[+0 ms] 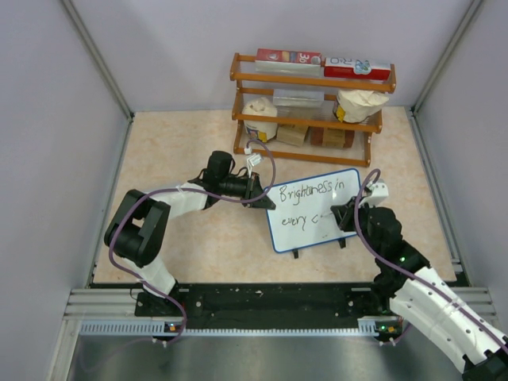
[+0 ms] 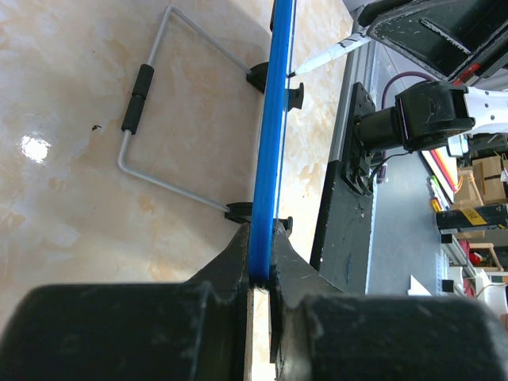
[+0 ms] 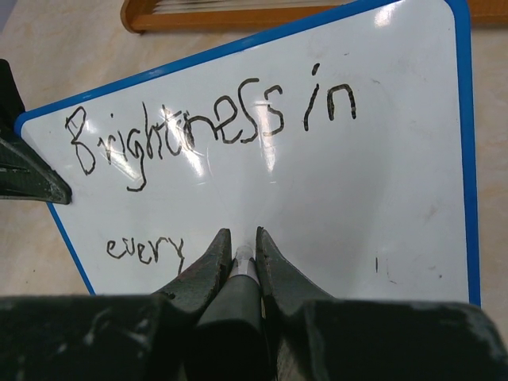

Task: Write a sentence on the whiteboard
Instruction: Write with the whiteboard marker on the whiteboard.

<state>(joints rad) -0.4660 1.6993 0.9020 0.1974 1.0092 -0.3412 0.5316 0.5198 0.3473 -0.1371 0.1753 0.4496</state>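
Whiteboard [image 1: 305,240], small, blue-rimmed and round-cornered, stands tilted near the middle of a beige marbled worktop [image 1: 190,143], just in front of a wooden rack [image 1: 317,81] stocked with boxes and bags. Black handwritten lettering [image 3: 214,127] on it reads "Brightness in" above "every c". Jaws of the left arm [image 1: 178,198] are pinched tight on the board's left rim. Jaws of the right arm [image 1: 429,290] are closed narrowly around a marker pen [image 3: 243,258], its tip at the lower line. Pale grey walls [image 1: 48,95] enclose the worktop on three sides.
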